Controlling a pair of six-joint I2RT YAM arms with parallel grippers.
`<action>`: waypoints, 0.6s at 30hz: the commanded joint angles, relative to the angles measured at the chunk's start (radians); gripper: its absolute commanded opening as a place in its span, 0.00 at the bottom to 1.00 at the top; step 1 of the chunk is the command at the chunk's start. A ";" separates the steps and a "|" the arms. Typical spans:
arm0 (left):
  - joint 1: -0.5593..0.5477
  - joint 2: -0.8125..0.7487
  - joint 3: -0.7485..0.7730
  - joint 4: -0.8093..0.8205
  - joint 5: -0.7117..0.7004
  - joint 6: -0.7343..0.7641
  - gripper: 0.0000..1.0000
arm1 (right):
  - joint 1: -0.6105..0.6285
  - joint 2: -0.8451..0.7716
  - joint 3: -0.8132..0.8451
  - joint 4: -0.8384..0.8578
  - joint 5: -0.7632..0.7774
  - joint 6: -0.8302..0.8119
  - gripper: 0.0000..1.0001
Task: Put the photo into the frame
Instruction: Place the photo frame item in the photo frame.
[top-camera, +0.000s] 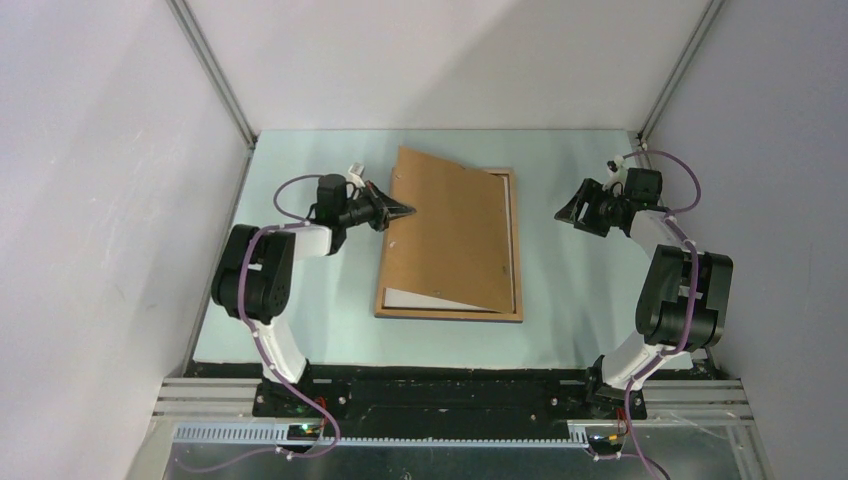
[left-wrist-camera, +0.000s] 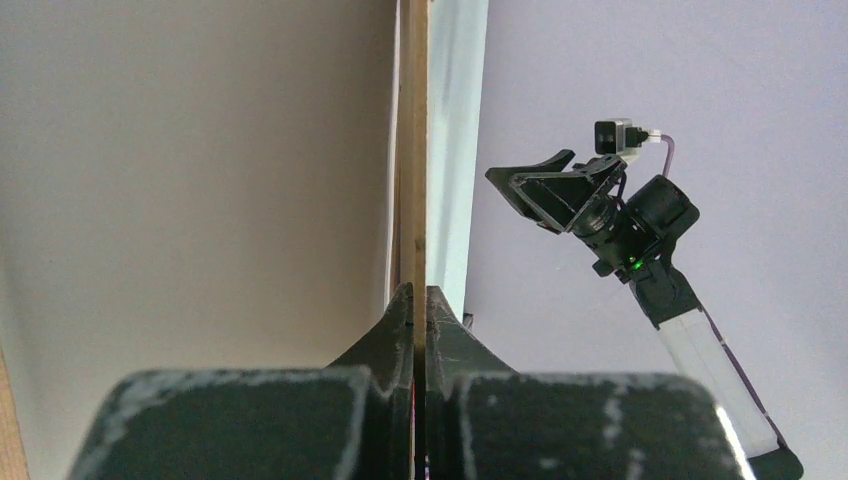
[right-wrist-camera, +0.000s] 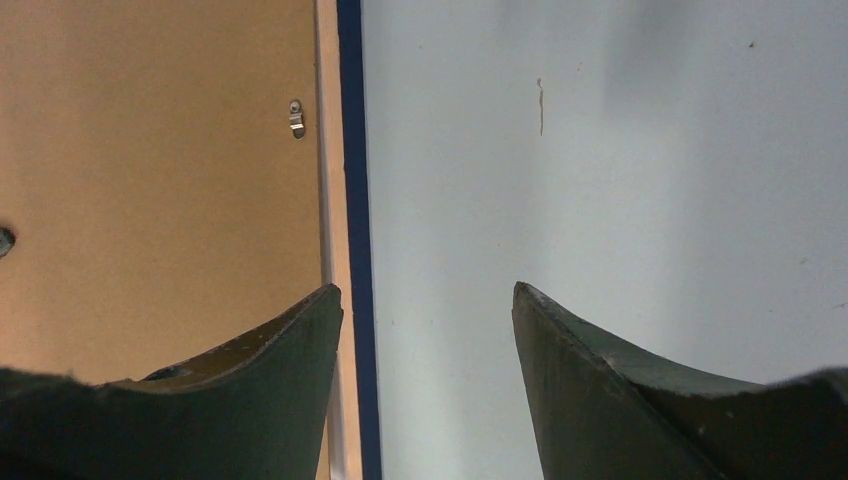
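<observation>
The frame (top-camera: 450, 314) lies mid-table (top-camera: 300, 325); the backing board (top-camera: 450, 235) lies askew on it, overhanging its far-left corner; the photo (top-camera: 410, 297) lies inside, under the board's near edge.

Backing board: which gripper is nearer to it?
Left. The left gripper pinches the board's left edge; the right gripper hangs open beyond the frame's right side, touching nothing.

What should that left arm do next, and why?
Probably lower the flat brown backing board, pinched in the left hand, squarely into the wooden rectangular frame: it sits skewed, and the white sheet already lies beneath.
</observation>
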 joint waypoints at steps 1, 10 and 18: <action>-0.011 -0.003 0.056 0.093 0.034 -0.018 0.00 | -0.002 -0.012 -0.002 0.035 -0.024 -0.006 0.68; -0.019 0.007 0.068 0.094 0.034 -0.015 0.00 | -0.003 -0.009 -0.002 0.034 -0.029 -0.004 0.68; -0.022 0.022 0.092 0.096 0.041 -0.009 0.00 | -0.006 -0.004 -0.001 0.035 -0.033 -0.001 0.68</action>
